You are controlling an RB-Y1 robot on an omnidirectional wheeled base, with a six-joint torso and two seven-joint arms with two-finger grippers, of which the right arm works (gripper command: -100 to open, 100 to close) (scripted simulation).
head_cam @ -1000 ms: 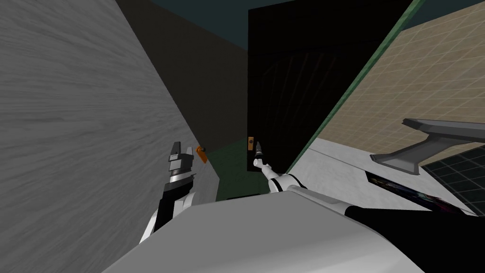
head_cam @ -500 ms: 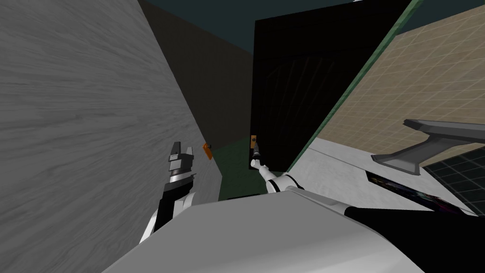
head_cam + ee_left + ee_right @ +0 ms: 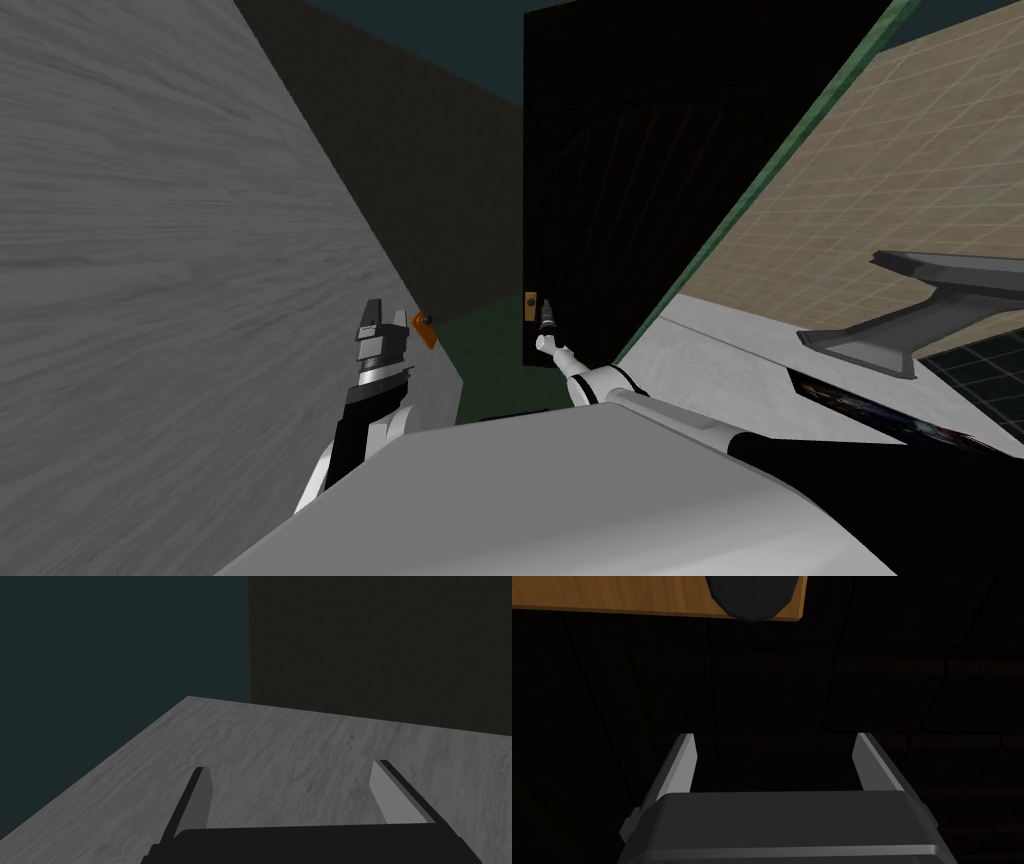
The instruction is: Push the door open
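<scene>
straight ahead, at the middle of the head view, a near-black door (image 3: 620,180) is seen standing upright, its face crossed by faint lines. an orange-brown handle plate (image 3: 531,305) is fixed low down at its left edge, with a dark knob (image 3: 752,598) set on it. the right hand (image 3: 547,314) is held just beside that plate, pointed at the door's dark face. its two fingers (image 3: 684,761) are spread apart with nothing between them. whether the fingertips touch the door cannot be told.

a strip of green floor (image 3: 495,355) is seen between the door and a grey wood-grain panel (image 3: 150,260) on the left side. a second orange plate (image 3: 425,328) is mounted at that panel's edge. the left hand (image 3: 384,322) is held close beside the panel, near the second plate, fingers parted and empty. the grained surface is seen past them in the left wrist view.

a green frame (image 3: 770,170) runs up along the door's right side, and a beige tiled wall (image 3: 900,160) lies beyond it. a grey angled object (image 3: 900,320) is noted at the far right, not identifiable.
</scene>
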